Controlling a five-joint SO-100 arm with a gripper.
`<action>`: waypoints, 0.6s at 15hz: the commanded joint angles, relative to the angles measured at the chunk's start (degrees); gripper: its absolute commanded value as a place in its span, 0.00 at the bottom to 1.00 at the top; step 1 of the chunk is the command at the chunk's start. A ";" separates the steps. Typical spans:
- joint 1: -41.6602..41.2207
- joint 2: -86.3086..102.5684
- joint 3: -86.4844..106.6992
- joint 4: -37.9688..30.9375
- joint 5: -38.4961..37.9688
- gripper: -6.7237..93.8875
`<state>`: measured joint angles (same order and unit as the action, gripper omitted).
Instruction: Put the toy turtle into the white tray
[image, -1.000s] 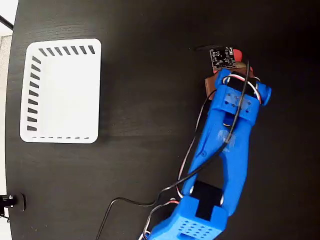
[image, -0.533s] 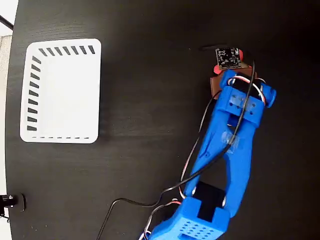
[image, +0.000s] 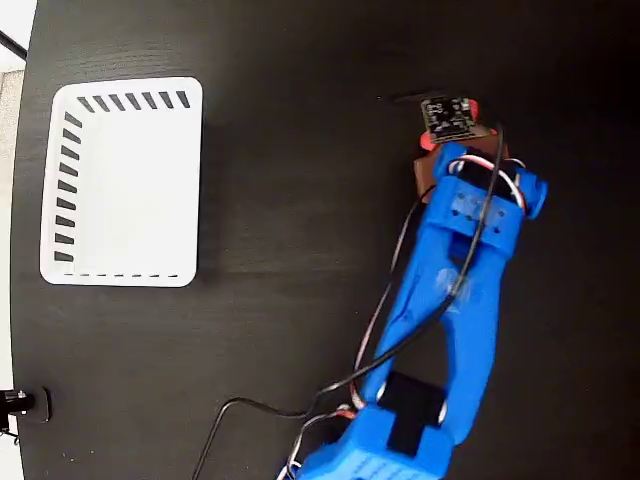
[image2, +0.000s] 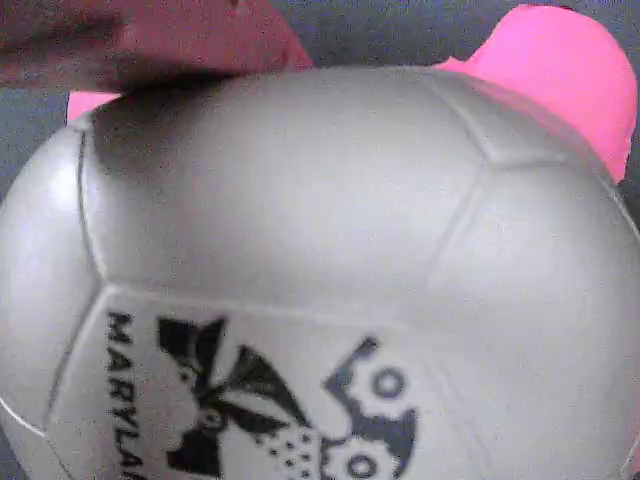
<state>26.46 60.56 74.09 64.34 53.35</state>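
We see the matte black desk (image: 280, 330) carrying the white tray (image: 122, 182), slotted plastic, empty near its left edge. Our blue printed arm (image: 450, 300) covers the toy turtle (image2: 330, 260) toward the upper right; its smooth panelled dome fills the wrist view. Finger state: we cannot tell. The lift and carry remain.

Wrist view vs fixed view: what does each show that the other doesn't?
Wrist view only: the toy turtle up close, its panelled shell filling the frame, with a dark printed mark and pink-red parts at the top.
Fixed view only: the white tray, empty, far left on the black table, and the blue arm.
Both: the turtle, mostly hidden under the arm in the fixed view. End effector state unclear.
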 joint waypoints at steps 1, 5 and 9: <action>-5.45 22.24 2.02 1.23 -3.69 0.07; -21.97 41.75 5.71 1.58 -15.47 0.07; -37.18 50.89 11.43 0.79 -27.07 0.07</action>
<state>-4.57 103.71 86.04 64.86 29.62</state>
